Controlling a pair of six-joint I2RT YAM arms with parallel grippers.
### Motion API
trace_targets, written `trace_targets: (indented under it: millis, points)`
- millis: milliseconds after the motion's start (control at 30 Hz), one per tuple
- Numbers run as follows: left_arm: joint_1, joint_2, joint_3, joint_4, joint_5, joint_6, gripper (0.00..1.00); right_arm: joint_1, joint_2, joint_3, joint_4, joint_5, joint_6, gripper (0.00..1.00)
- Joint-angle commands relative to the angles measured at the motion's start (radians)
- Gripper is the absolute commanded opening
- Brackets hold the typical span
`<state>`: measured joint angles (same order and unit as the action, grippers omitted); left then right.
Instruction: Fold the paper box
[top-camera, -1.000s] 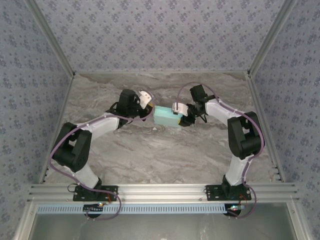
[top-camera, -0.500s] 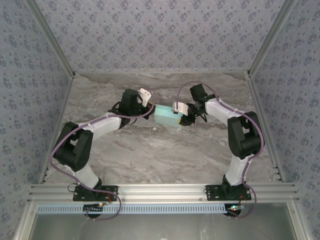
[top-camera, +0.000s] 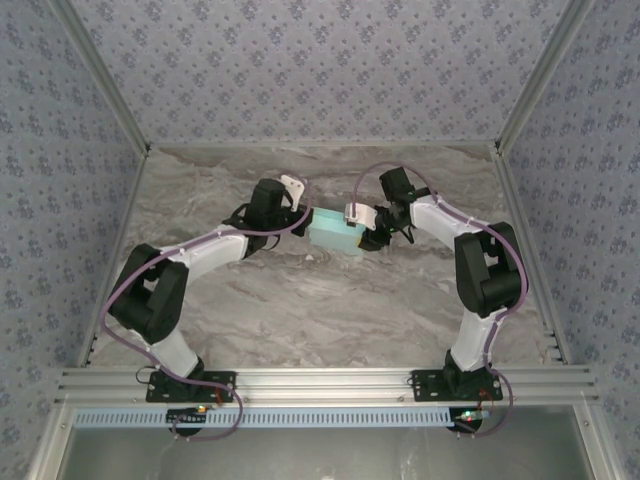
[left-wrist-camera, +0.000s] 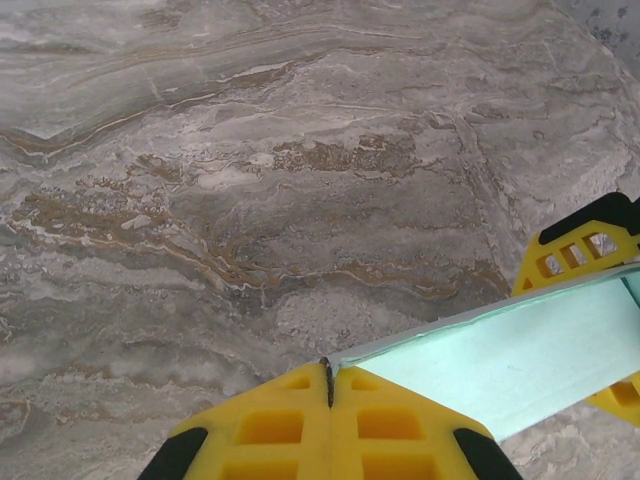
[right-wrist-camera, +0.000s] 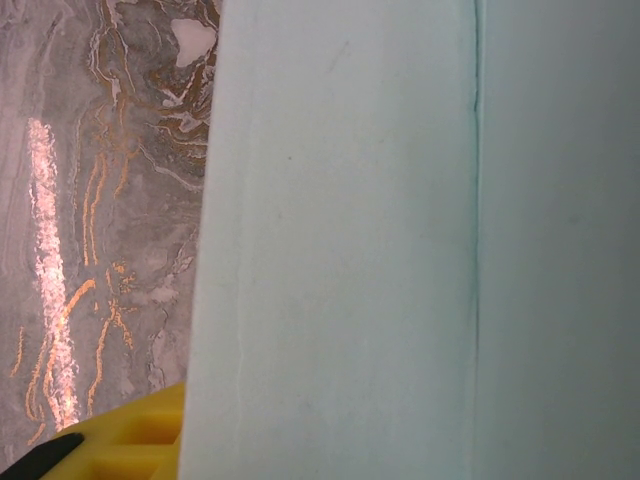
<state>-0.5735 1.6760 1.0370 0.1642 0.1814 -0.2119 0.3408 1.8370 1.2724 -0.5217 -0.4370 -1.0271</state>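
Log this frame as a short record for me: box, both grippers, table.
box: pale aqua box, between the two grippers, toward the far side of the table
left gripper: shut, empty, tips at the box's near corner
right gripper: shut on the box's right end, one finger on each side
table: grey marble-pattern table
box on table or lifted: cannot tell
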Motion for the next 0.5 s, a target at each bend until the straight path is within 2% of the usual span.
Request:
trace_targets:
  millis: [0,467]
  points:
    - [-0.081,0.032,0.003,0.033,0.144,-0.079,0.02,0.027,0.057,0.011,-0.015,0.063,-0.002,0.42]
    - [-0.112,0.072,-0.014,0.018,0.116,-0.136,0.03,0.027,0.066,0.010,-0.010,0.078,-0.003,0.42]
